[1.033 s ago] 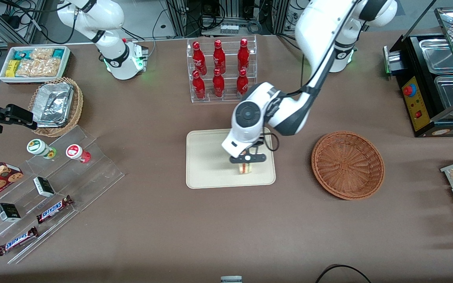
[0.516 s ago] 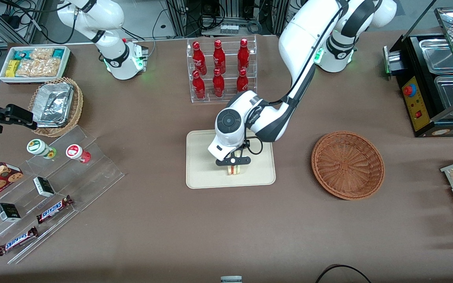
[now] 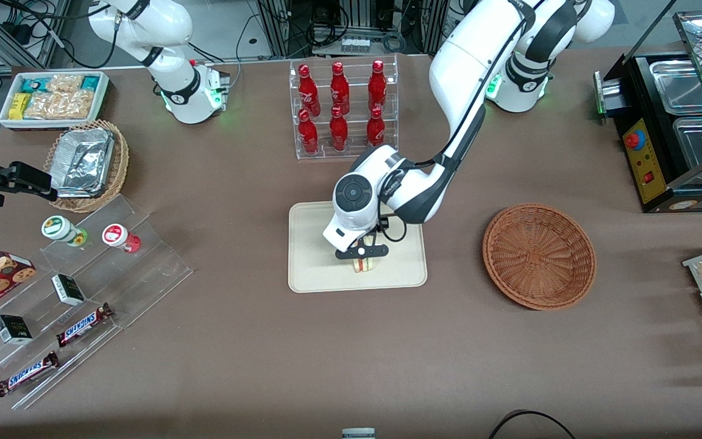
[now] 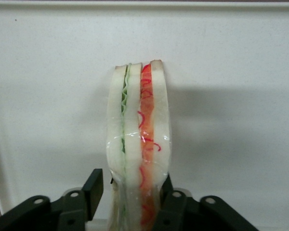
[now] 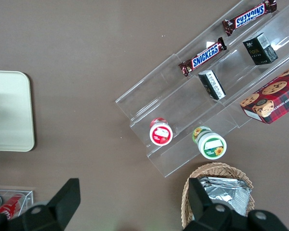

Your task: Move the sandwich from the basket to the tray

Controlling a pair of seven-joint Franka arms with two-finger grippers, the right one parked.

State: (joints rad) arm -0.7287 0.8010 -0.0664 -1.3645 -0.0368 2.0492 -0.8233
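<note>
Sandwich [image 3: 363, 264] is sitting upright over the tray [image 3: 314, 268], between the two black fingers [image 4: 94, 187] of the left arm's gripper [image 3: 361, 258]. From the wrist camera the cut edge is showing plainly: pale bread slices with a wavy green layer on one side and red-orange filling on the other, all under a clear wrap. The fingers are beside both bread faces, and the gripper is opening around the sandwich. Whether the wedge's lower edge is actually touching the tray floor is hard to judge from either view; it appears to be very close to the surface, casting a shadow on it.

The gripper is hanging low above the part of the tray nearer to the front camera, roughly midway along the tray's length. The cream tray is lying flat on the brown tablecloth [image 3: 253, 366]. The reddish-brown basket [image 3: 538, 256] is resting well apart from the tray, toward the working arm's end of the table, with nothing in it. A clear rack of red bottles [image 3: 342, 110] is standing farther from the front camera than the tray.
</note>
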